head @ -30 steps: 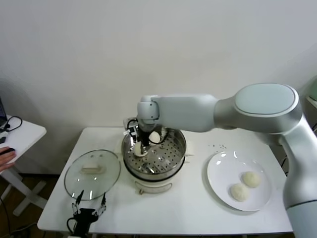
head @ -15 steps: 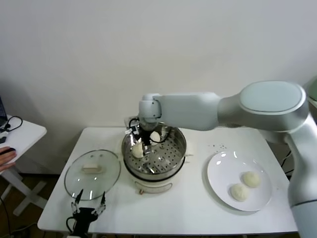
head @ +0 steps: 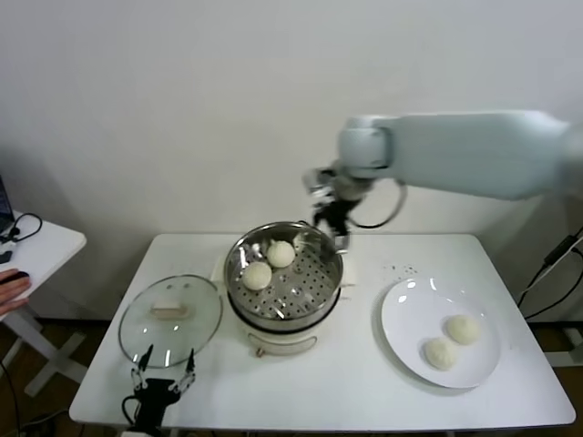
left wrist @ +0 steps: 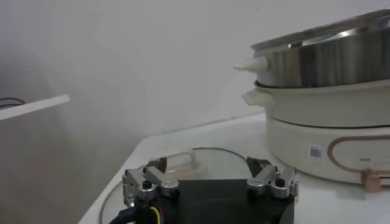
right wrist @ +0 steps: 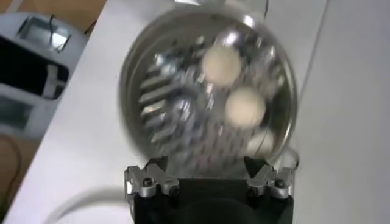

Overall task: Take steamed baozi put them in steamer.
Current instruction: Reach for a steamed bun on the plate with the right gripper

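Head view: high, facing down over counter (head: 364, 382). Left wrist: low at counter level, sideways toward steamer (left wrist: 329, 55). Right wrist: above, looking down into it.

A white table (head: 364, 382) stands by a plain white wall (head: 182, 109). On the left side of the table lies a round glass lid (head: 170, 320) with a cream handle (head: 168, 312) in its middle. On the right side sits a flat white plate (head: 405, 314). Far to the left is a small white side table (head: 41, 246) with a black cable (head: 20, 228) on it.
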Available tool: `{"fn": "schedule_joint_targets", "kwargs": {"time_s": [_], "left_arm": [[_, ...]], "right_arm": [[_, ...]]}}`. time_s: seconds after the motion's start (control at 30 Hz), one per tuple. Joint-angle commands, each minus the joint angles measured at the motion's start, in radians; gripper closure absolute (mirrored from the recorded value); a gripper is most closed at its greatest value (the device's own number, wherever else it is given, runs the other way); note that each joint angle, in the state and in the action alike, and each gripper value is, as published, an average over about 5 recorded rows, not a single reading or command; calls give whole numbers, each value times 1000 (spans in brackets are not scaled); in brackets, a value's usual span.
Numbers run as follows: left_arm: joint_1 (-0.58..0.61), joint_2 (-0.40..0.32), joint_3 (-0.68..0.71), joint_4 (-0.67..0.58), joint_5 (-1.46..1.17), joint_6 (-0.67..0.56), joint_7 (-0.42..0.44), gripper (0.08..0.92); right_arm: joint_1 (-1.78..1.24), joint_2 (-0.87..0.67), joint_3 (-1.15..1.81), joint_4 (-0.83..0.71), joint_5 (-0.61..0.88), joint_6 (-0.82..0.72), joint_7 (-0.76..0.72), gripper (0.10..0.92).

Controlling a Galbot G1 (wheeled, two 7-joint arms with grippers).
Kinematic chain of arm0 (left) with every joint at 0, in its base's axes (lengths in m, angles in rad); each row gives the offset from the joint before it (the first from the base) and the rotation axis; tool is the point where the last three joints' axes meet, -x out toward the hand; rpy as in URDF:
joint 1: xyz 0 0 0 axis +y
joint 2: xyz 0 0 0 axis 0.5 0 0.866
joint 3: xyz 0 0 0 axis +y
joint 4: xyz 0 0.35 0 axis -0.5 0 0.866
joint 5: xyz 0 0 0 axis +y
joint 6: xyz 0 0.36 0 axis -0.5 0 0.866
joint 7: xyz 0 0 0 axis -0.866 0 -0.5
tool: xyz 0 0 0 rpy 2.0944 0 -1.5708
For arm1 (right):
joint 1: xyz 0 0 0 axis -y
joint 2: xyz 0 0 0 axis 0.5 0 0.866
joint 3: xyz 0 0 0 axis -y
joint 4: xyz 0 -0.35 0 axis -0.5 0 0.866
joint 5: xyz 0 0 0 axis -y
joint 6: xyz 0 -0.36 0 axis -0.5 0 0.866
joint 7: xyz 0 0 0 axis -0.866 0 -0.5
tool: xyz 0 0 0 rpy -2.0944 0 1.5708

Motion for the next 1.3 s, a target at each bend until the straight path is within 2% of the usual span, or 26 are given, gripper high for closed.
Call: {"fn": "schedule_joint_targets", "kwargs": {"time_s": [0.03,0.23,0.43,0.8,1.3], "left_arm": [[0,2,-1,4,-3,-1,0,177],[-3,-1,0,11,-1,-2,0,177],[-1,-4,0,14,3,-3,0,177],[4,-8,-4,20,7,-7,-1,177],[3,-11,-3,28,13,-9,-2,177]], "right_arm": [[130,-412,-304,193,-174,67,-42,203],[-74,-524,-232,158,-308,65,-3,203],[-265,-556,-97,115,-362,52,23,203],[-555,-543,122,41,-419,28,68,203],[-698,-508,288,-28,-450,20,133,203]]}}
